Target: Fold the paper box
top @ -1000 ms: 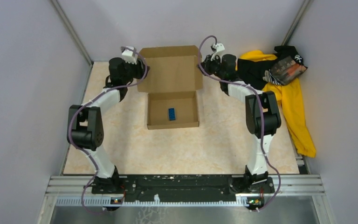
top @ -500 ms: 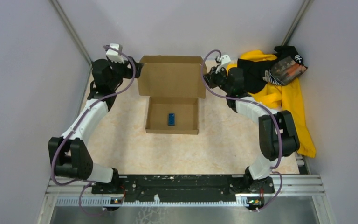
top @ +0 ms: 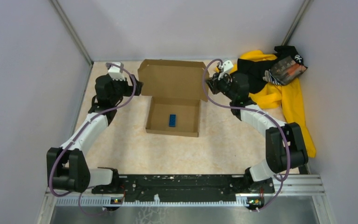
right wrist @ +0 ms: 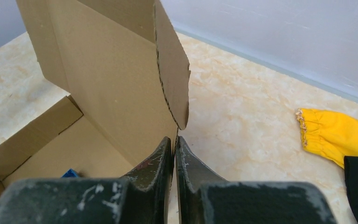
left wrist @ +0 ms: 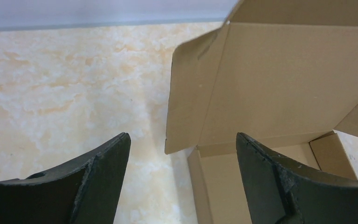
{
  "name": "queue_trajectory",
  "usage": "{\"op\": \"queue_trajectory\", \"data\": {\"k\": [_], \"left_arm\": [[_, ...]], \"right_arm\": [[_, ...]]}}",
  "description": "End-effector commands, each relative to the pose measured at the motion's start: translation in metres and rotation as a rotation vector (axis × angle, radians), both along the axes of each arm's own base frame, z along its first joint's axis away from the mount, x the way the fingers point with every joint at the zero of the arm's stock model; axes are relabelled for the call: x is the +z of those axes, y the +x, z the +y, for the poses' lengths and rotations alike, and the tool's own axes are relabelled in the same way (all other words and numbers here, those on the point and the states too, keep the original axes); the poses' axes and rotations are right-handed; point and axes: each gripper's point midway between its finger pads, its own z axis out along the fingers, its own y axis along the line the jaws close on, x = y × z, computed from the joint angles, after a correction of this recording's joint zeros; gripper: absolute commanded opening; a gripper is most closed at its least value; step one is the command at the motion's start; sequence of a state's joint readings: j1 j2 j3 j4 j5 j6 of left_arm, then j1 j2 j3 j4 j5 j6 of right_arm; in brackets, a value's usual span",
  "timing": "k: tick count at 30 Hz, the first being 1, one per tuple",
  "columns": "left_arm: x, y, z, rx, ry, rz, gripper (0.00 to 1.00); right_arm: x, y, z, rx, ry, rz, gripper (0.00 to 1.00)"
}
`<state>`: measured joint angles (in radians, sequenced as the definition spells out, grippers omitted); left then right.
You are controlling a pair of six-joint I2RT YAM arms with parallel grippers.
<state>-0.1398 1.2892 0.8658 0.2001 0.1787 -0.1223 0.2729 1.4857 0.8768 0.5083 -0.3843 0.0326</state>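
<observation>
As seen from the left wrist, spread wide at the left tool, with the black fingers low in the frame and gripping nothing. Between them, bench, the lower corner of the left flap and a side wall of the tray, clear of both fingers. Beyond that flap, the upright lid of the box, plain brown card, standing up from the tray's far edge.

At the right tool, closed to a narrow slit on the box, just where the fold between lid and right flap runs down into the gap. Left of that, the lid's inner face and a side wall of the tray. At the bottom edge, a sliver of the blue block.

From above, sits mid-bench toward the back wall, tray open upward, lid along its far side with a flap angled off each end. Flanked closely by both tools, one at each lid corner. Inside, on the tray floor near the middle, the block, touching no wall. Further right, past the right arm, a yellow-and-black cloth heaped in the back corner and trailing down the bench's right edge.
</observation>
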Motion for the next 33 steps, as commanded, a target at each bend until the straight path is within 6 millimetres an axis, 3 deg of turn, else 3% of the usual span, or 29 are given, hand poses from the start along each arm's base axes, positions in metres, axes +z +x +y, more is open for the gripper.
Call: {"op": "queue_trajectory", "data": {"k": [1, 7, 12, 22, 29, 33], "left_arm": [[0.022, 0.017, 0.005, 0.013, 0.023, -0.094, 0.90], [0.029, 0.036, -0.004, -0.063, 0.036, -0.133, 0.89], [0.031, 0.041, 0.002, -0.090, 0.006, -0.144, 0.88], [0.032, 0.038, -0.006, -0.190, -0.046, -0.159, 0.69], [0.026, 0.039, -0.015, -0.238, -0.072, -0.144, 0.64], [0.027, 0.041, -0.015, -0.237, -0.069, -0.145, 0.55]], "right_arm": [[0.028, -0.004, 0.011, 0.068, 0.003, -0.090, 0.06], [0.024, 0.005, 0.019, 0.111, -0.036, -0.083, 0.06], [0.021, 0.008, 0.020, 0.124, -0.058, -0.074, 0.06], [0.019, 0.011, 0.022, 0.130, -0.058, -0.065, 0.05], [0.017, 0.012, 0.023, 0.132, -0.055, -0.059, 0.05], [0.017, 0.013, 0.023, 0.132, -0.054, -0.058, 0.04]]}}
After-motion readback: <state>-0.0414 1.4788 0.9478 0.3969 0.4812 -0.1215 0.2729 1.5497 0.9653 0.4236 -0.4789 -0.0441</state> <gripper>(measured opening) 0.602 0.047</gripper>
